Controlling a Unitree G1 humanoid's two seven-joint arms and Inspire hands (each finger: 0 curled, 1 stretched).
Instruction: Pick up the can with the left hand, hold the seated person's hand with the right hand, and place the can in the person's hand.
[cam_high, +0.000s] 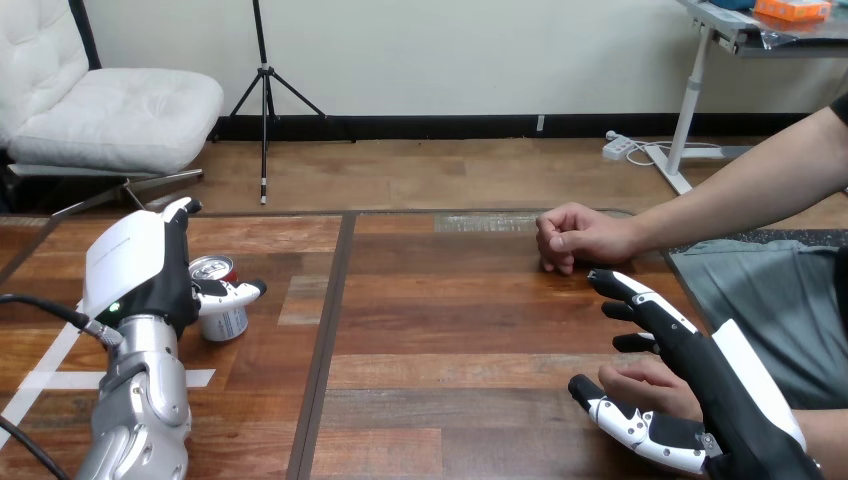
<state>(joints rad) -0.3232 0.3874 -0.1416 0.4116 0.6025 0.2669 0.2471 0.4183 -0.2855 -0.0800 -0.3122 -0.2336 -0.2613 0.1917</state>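
A silver and red can (217, 312) stands upright on the table's left side. My left hand (140, 265) is against its left side, thumb (236, 293) curled across the can's front and fingers (183, 209) bent round behind it. At the lower right my right hand (700, 385) is open, its fingers (640, 300) straight. The person's nearer hand (650, 385) shows between those fingers and my thumb (625, 418), beyond and below my hand. The person's farther hand (578, 238) rests as a loose fist on the table, apart from my right hand.
The wooden table (430, 330) has a dark seam running down its middle and white tape marks (60, 378) at the left. The person's forearm (740, 190) reaches in from the right edge.
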